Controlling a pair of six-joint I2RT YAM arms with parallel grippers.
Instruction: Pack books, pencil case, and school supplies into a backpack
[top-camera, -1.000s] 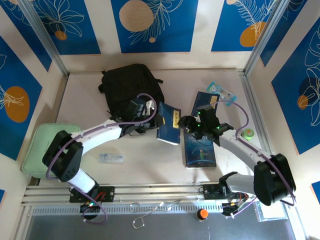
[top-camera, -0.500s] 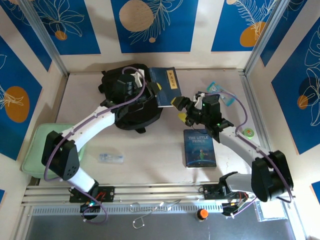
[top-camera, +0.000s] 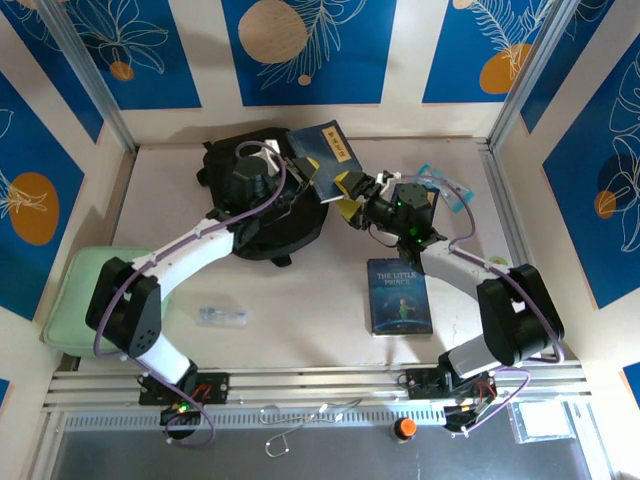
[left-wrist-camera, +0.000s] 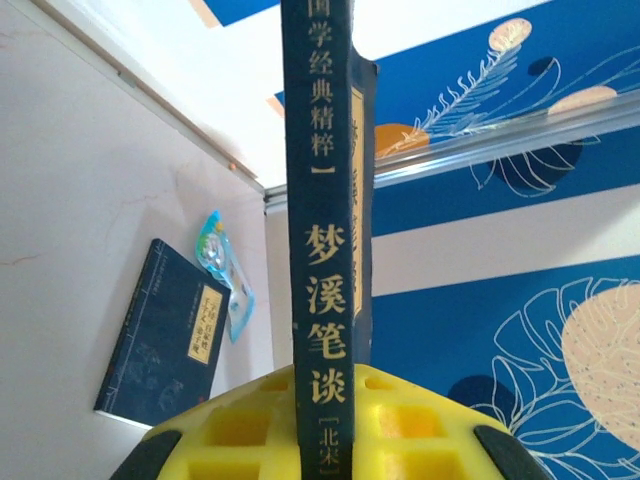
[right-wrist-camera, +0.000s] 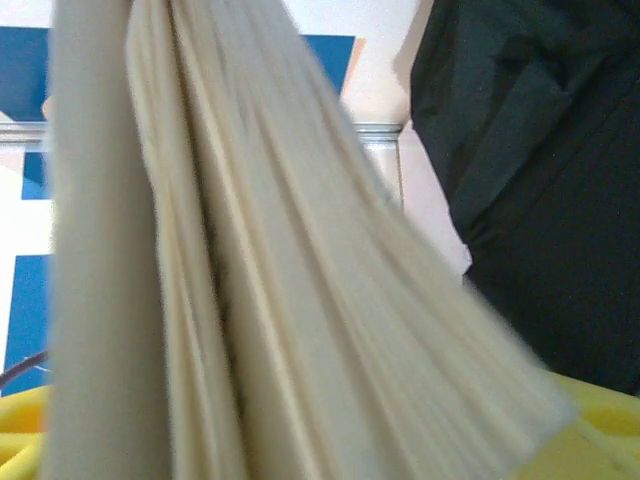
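My left gripper is shut on the spine end of a navy book, held up over the right side of the black backpack. In the left wrist view the book's spine stands upright between the yellow pads of the left gripper. My right gripper is open at the book's lower right edge. The fanned cream pages lie between the wide-set jaws of the right gripper, with the backpack beyond. "The Little Prince" lies flat at centre right. Another navy book lies on the table.
A mint green tray rests at the left edge. A small clear item lies in front of the left arm. A light blue packet sits at the back right, and a green tape roll lies beside the right arm.
My left arm carried the book from the middle of the table up and back over the backpack. The right gripper followed it, and its fingers now stand around the page edge.
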